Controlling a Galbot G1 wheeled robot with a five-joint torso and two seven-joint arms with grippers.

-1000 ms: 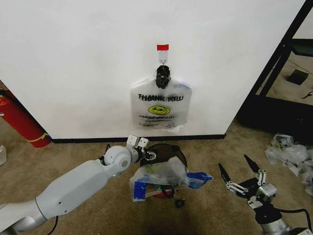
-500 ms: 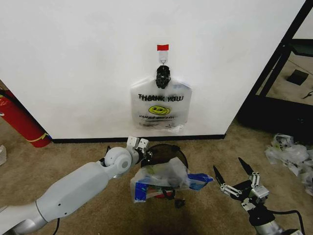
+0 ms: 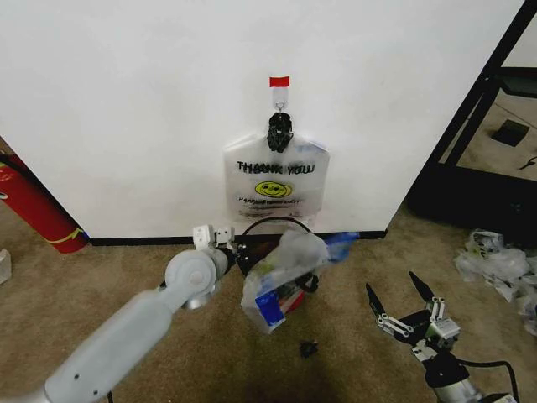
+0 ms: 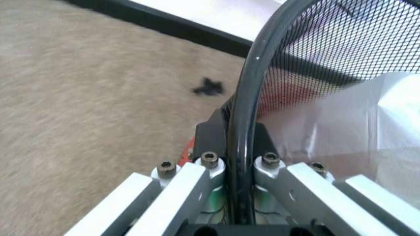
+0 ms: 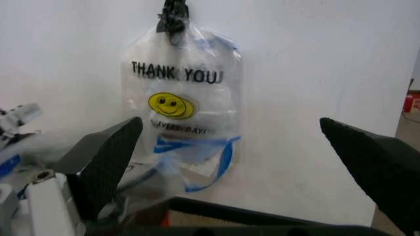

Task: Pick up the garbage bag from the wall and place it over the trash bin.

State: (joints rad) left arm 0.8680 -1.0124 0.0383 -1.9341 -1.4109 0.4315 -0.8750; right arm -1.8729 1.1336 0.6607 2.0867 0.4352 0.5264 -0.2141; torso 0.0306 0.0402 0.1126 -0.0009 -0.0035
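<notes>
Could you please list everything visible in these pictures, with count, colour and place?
garbage bag: one, translucent white, hanging on the wall
wall: one, white, behind
red tape: one strip, above the hook
trash bin: one, black mesh, tilted, gripped at its rim
old bag: one, clear and blue, spilling from the bin
fire extinguisher: one, red, far left
plastic scraps: heap, clear, right
left gripper: jaws shut on bin rim
right gripper: jaws open, low right
</notes>
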